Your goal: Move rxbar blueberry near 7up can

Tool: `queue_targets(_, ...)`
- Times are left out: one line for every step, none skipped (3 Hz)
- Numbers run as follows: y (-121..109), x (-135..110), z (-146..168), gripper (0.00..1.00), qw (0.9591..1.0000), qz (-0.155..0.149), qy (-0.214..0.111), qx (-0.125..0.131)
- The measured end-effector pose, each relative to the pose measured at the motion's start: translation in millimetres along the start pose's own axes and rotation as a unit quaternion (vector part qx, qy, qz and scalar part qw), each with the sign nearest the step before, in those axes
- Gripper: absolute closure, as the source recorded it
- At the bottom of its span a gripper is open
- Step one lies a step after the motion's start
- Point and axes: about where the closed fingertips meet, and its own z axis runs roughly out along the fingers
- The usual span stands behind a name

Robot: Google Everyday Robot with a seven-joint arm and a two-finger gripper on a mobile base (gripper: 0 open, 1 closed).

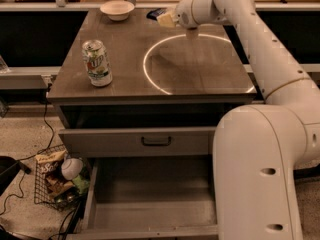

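The 7up can [97, 63] stands upright on the left part of the brown table top [125, 79]. My gripper [161, 17] is raised over the far edge of the table, right of the bowl, well away from the can. A small dark blue bar, the rxbar blueberry [154, 13], sticks out to the left from between the pale fingers [166, 20]. The bar is held clear of the table top. The white arm reaches in from the right and hides the far right corner of the table.
A pale shallow bowl [117, 10] sits at the far edge, left of the gripper. A white ring [150, 74] is marked on the table top. Below are a shut drawer [156, 141] and an open bottom drawer [155, 204]. A wire basket [55, 181] stands on the floor at left.
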Motion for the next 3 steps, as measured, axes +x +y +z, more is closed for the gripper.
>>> queue_targets(5, -37, -28, 1.00, 0.9990, -0.037, 0.016, 0.019)
queue_targets(13, -62, -56, 1.00, 0.9982, -0.054, 0.011, 0.022)
queue_targets(36, -74, -83, 1.00, 0.9975, -0.070, 0.007, 0.007)
